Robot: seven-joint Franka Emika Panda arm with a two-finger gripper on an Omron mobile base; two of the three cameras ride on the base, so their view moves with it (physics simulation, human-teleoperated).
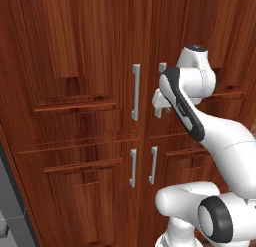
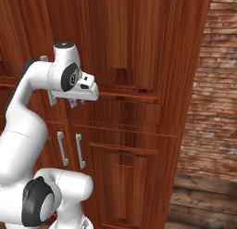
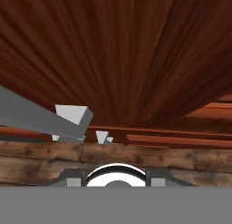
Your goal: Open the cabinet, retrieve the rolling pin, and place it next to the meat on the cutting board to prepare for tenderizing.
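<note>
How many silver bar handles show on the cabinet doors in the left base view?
4: a long upper left handle, an upper right handle mostly hidden behind the arm, and two short lower handles.

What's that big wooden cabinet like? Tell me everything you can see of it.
The cabinet is tall, of reddish-brown wood with strong vertical grain. Its doors have raised panels: upper ones with long vertical silver bar handles, lower ones with shorter silver handles. All doors look closed, so nothing inside shows. In the right base view it stands beside a brick wall. The gripper is right at the upper right door's handle; whether it grips it is unclear.
</note>
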